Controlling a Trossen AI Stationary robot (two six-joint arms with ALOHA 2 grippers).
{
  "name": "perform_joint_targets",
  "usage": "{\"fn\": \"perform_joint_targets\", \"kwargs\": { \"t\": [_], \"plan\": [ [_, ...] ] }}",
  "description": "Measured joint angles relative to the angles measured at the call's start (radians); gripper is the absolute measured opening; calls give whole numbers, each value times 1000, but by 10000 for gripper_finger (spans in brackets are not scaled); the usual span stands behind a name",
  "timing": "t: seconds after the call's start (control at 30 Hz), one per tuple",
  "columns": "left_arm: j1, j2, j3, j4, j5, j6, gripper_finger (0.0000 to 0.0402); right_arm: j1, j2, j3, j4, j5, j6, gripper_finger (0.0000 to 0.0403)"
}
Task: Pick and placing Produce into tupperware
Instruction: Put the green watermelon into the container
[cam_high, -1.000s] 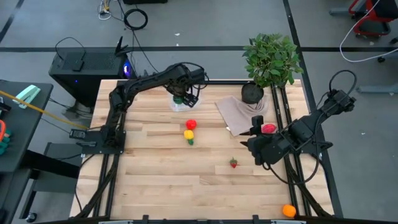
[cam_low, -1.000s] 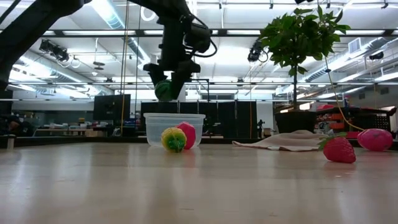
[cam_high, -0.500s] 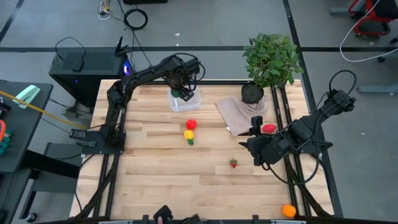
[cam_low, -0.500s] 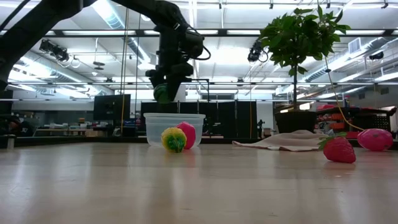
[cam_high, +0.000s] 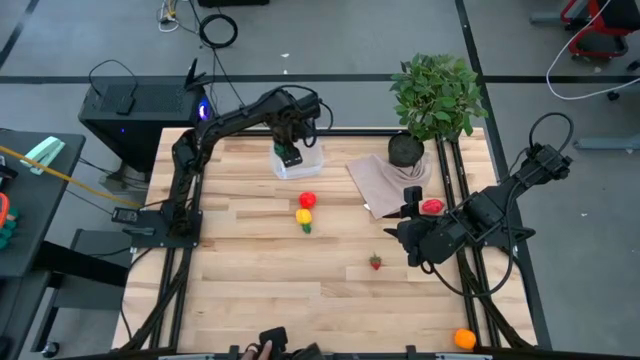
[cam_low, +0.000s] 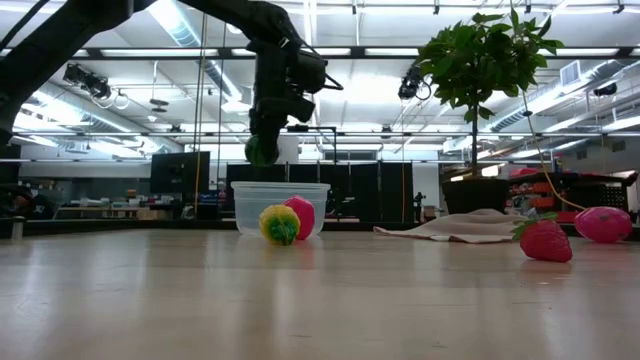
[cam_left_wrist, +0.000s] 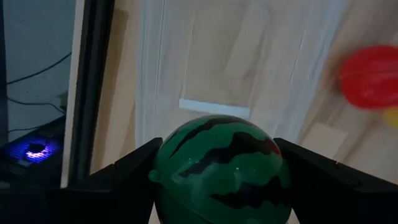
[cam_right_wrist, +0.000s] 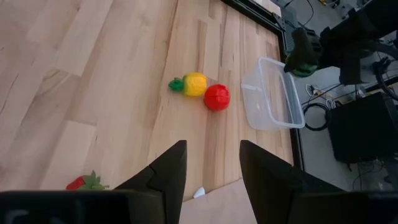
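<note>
My desk (cam_high: 250, 270) carries most of the job undone: the tub (cam_high: 300, 160) near the far edge looks empty from above, and I hold the first piece over it, the striped ball (cam_left_wrist: 219, 165) clamped between the fingers of my left gripper (cam_high: 289, 154). I judge the release is the step in hand; nothing is in the tub yet as far as I can see.

Left on the desk are the red piece (cam_high: 307, 200) and the yellow piece (cam_high: 304, 217) touching each other near the middle, just nearer than the tub, the strawberry (cam_high: 376, 262) toward the right side, a pink-red piece (cam_high: 432, 206) by the cloth (cam_high: 385, 182) at the right edge, and an orange piece (cam_high: 464, 339) at the near right corner.

My right gripper (cam_right_wrist: 208, 168) waits over the right edge with its fingers apart, holding nothing.

The low view shows the ball hanging clear above the tub's rim, which the overhead picture cannot tell. The left wrist view shows the grip itself; the right wrist view shows the tub's open, bare inside
</note>
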Motion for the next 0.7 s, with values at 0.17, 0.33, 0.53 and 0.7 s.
{"fn": "perform_joint_targets", "kwargs": {
  "t": [0.17, 0.33, 0.53, 0.7],
  "plan": [
    [3, 0, 0, -35, -10, 108, 291, 0, 0, 0, 0, 0, 0, 155],
    [3, 0, 0, -5, -11, 105, 298, 0, 0, 0, 0, 0, 0, 155],
    [4, 0, 0, 42, -11, 93, 302, 0, 0, 0, 4, 0, 0, 155],
    [4, 0, 0, 89, 16, 79, 291, 0, 0, 0, 8, 0, 19, 155]
  ]
}}
